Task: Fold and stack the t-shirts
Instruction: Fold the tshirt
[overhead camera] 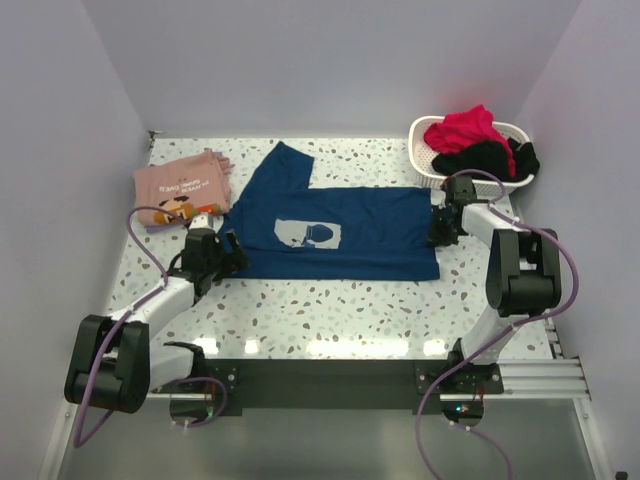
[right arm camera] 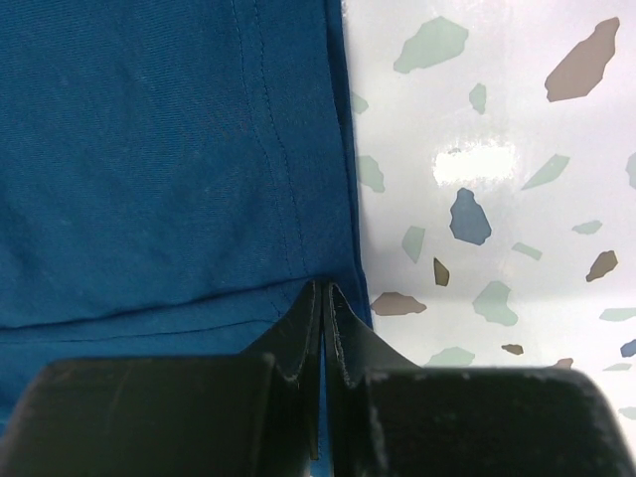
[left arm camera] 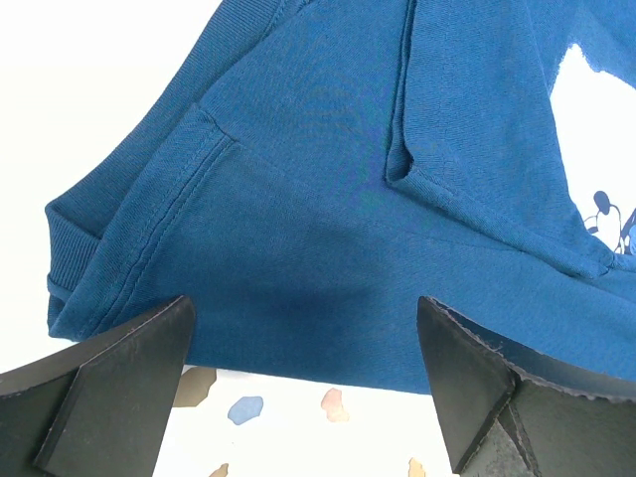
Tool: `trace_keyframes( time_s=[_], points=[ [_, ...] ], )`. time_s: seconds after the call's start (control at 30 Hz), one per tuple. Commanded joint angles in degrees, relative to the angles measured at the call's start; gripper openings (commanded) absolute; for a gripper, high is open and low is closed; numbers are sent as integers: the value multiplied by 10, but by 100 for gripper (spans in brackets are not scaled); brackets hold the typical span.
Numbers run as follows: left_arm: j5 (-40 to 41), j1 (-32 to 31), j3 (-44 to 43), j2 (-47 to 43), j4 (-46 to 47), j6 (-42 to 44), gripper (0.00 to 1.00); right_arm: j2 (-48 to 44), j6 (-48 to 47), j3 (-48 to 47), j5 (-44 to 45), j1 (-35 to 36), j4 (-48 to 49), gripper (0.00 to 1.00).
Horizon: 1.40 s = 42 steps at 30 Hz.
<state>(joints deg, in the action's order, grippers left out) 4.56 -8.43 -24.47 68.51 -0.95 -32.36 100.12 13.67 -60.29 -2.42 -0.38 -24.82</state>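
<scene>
**Blue tee spread for folding.** The blue tee (overhead camera: 340,235) lies flat at mid-bench (overhead camera: 340,305), print up, one sleeve (overhead camera: 287,165) pointing far and the hem (right arm camera: 308,149) to the right. The pink tee (overhead camera: 180,187) sits folded at the far left. A basket (overhead camera: 420,150) of red and black clothes stands at the far right.

The left fingers (left arm camera: 119,368) are spread wide, straddling the tee's near edge by the shoulder seam, with no cloth between them. The right fingers (right arm camera: 293,343) are pressed together about midway along the hem and appear to pinch the cloth edge.

The cotton knit is judged light, limp and easily stretched. It will sag and crease wherever it is unsupported, and it should slide readily over the smooth bench. The doubled, stitched edges are the firmest holds, namely the hem corners, the shoulder seams and the collar rib. A pinch there should gather both layers. Holds matched at the two ends would keep the fold line straight. Lifting by a single point would probably bunch the cloth.
</scene>
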Motion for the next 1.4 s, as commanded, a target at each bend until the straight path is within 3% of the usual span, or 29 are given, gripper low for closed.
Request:
trace_keyframes(
  time_s=[0.0,0.4,0.9,0.97,1.0,1.03,1.13,1.37],
  points=[
    [14,0,16,14,-29,2,100,-16,-7,-18,14,-1,-1,0],
    [12,0,14,18,-29,4,100,-51,-11,-23,26,-14,6,0],
    [15,0,11,25,-27,5,100,-12,-11,-49,9,-16,19,0],
    [12,1,2,23,-27,4,100,-11,-10,-50,10,-16,15,9],
    [8,1,-3,22,-31,2,100,-11,-9,-49,10,-16,14,17],
    [1,0,-17,13,-31,1,100,-13,-8,-47,10,-15,14,32],
    [-10,-1,-53,-7,-33,-6,100,-27,-6,-41,7,-16,14,46],
    [-16,-3,-124,35,-40,1,100,-92,12,-5,-17,-15,16,50]
  ],
)
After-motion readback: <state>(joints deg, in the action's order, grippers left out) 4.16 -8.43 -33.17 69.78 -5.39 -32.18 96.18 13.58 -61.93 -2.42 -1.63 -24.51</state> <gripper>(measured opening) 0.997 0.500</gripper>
